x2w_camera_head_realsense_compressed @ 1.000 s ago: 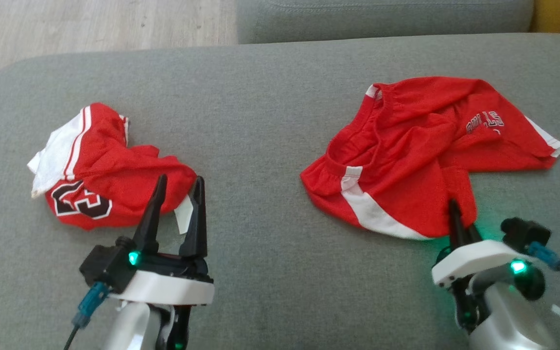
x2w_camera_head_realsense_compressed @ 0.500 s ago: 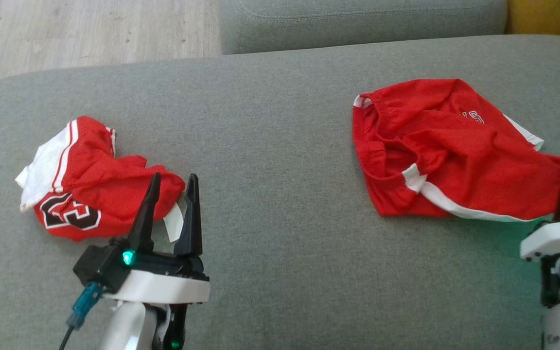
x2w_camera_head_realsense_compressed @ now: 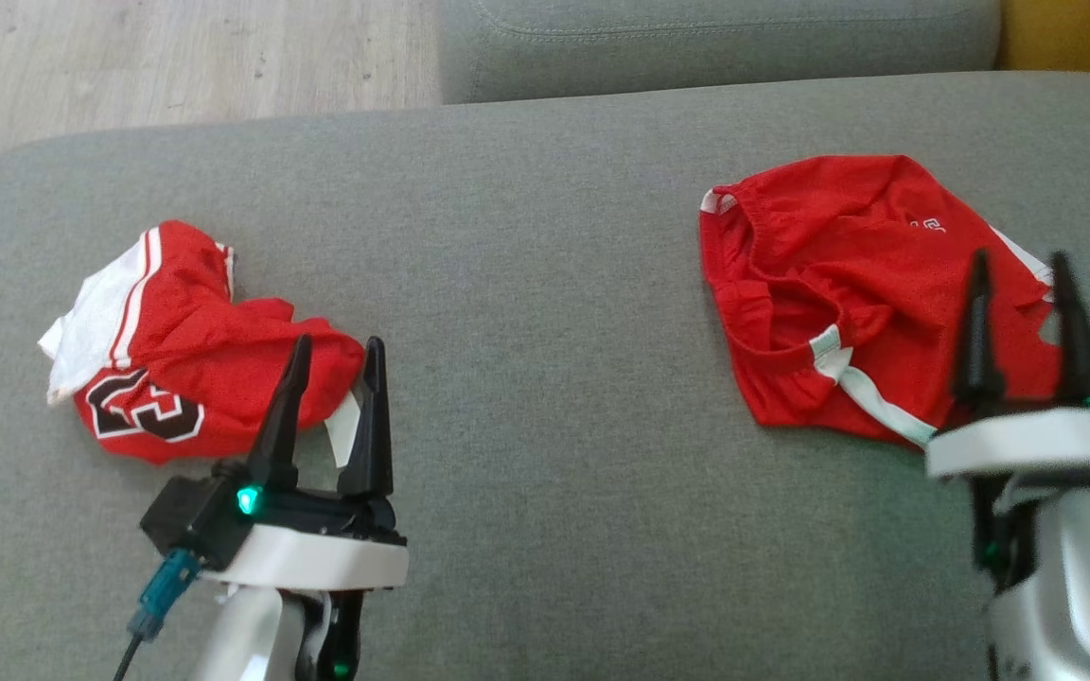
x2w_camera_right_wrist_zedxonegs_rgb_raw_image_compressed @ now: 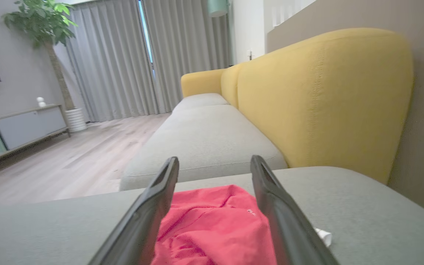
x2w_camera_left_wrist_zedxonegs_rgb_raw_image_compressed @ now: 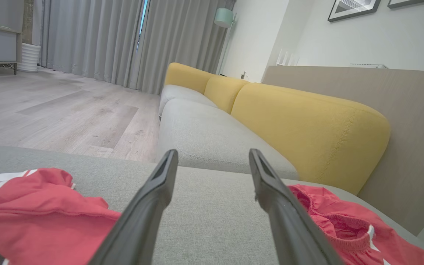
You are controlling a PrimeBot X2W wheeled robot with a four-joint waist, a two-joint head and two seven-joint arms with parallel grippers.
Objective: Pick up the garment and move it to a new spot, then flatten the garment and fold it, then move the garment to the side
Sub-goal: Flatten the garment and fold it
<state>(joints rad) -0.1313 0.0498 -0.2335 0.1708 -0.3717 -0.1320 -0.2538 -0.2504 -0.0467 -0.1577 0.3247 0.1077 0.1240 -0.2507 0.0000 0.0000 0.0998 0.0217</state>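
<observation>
- My right gripper (x2w_camera_head_realsense_compressed: 1020, 263) is released, fingers spread, over the near edge of the crumpled red mesh shorts (x2w_camera_head_realsense_compressed: 819, 265).
- Those shorts lie on the right part of the grey fabric seat cushion (x2w_camera_head_realsense_compressed: 545, 208).
- My left gripper (x2w_camera_head_realsense_compressed: 338, 348), also released and empty, sits beside a crumpled red numbered jersey (x2w_camera_head_realsense_compressed: 204, 350) on the cushion's left part.

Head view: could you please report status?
Left gripper open, right gripper open over crumpled red mesh garment with white stripe. Second red numbered jersey lies beside left gripper.

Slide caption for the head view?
Both open: left gripper beside the numbered red garment, right gripper over the other red garment, on a grey cushion.
</observation>
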